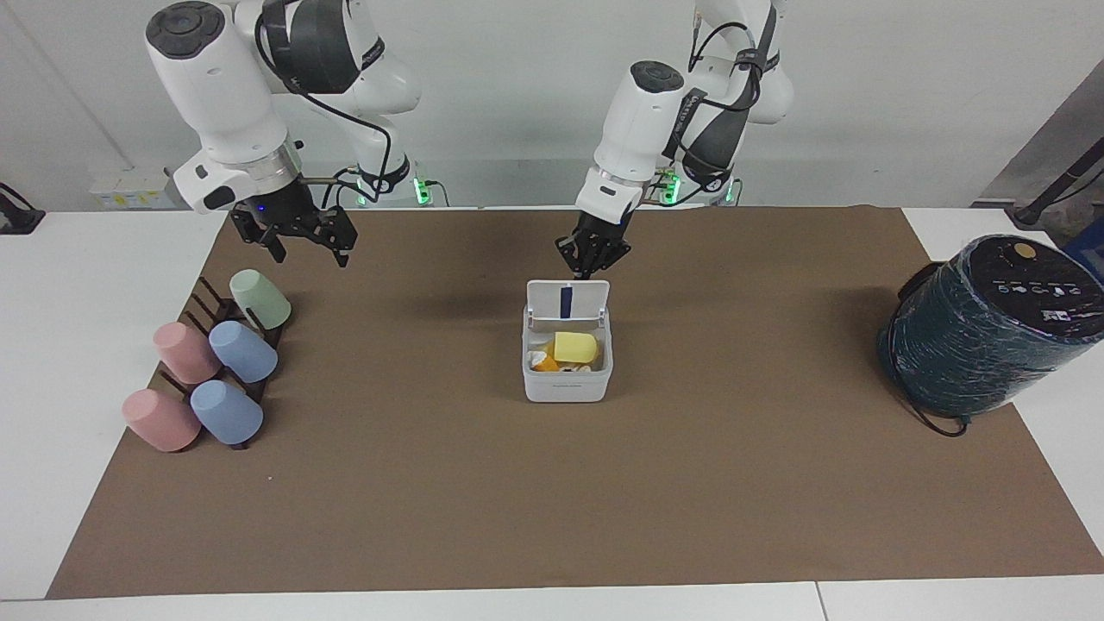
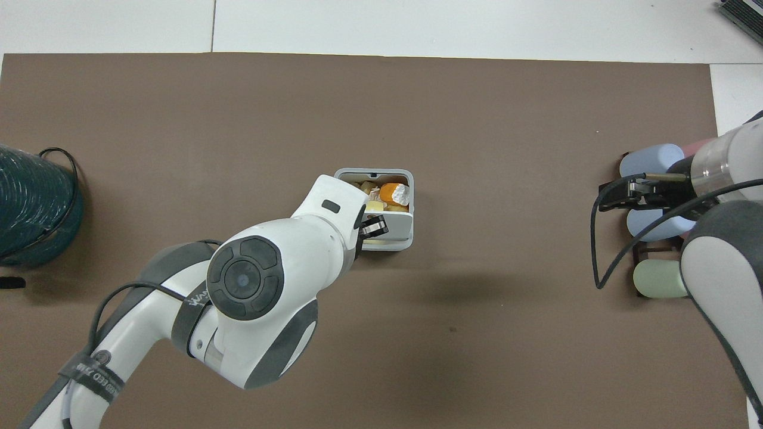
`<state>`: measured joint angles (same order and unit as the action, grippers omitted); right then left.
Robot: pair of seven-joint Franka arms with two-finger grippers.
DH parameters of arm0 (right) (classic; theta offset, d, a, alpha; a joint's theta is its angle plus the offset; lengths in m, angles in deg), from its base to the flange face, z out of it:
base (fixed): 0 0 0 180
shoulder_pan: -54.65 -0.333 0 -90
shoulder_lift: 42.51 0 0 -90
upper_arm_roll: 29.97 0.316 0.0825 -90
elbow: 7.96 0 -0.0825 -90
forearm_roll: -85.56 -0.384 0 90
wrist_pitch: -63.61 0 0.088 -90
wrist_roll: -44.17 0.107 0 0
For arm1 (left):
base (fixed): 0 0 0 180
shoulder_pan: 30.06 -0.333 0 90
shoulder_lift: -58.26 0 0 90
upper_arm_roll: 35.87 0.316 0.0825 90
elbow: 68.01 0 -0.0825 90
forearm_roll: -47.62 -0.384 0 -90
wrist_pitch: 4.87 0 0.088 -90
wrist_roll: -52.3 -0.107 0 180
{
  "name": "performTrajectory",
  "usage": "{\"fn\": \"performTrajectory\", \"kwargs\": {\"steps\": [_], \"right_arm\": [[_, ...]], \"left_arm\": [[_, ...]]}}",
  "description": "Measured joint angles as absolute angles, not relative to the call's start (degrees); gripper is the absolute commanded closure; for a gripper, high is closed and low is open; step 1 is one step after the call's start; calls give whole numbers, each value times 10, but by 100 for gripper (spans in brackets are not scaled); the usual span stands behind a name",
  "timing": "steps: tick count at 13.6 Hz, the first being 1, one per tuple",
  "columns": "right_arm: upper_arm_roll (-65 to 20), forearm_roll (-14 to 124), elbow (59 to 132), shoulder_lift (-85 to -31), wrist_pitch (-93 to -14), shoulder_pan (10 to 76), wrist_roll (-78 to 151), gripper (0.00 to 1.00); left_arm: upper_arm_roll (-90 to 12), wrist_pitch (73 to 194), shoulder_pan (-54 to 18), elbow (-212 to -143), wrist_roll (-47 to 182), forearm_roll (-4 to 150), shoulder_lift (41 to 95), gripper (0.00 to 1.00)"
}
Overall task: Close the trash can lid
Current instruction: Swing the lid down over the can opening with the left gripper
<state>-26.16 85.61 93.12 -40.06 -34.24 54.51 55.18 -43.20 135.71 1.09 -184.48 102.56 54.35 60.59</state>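
Mid-tabletop, the trash can point(image 1: 567, 369) has its lid point(image 1: 567, 299) standing upright along the robot-side rim, the left end effector point(image 1: 590, 259), fingers seemingly clenched, just above the lid's top edge, while the right end effector point(image 1: 297, 235), released, waits over the cups point(image 1: 211, 366).

lid point(image 1: 567, 301) upright — trash can point(image 1: 567, 373) open | left pincer point(image 1: 590, 269) at lid's top edge | right pincer point(image 1: 297, 244) over cups point(image 1: 207, 371)

Brown mat point(image 1: 431, 483) carries trash can point(image 1: 567, 379), cups point(image 1: 226, 412), wrapped cylinder point(image 1: 983, 336).
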Motion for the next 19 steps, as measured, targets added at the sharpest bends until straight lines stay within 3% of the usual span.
{"fn": "performTrajectory", "kwargs": {"steps": [8, 12, 19], "right_arm": [[-262, 856, 931, -401, -342, 545, 552, 0], [-262, 856, 931, -401, -342, 545, 552, 0], [-262, 856, 931, -401, -342, 545, 552, 0]], "left_arm": [[-424, 1477, -17, -1840, 1029, 560, 663, 100], [-426, 1518, -17, -1816, 1029, 560, 721, 100], [-428, 1525, -11, -1802, 1029, 560, 737, 100]]}}
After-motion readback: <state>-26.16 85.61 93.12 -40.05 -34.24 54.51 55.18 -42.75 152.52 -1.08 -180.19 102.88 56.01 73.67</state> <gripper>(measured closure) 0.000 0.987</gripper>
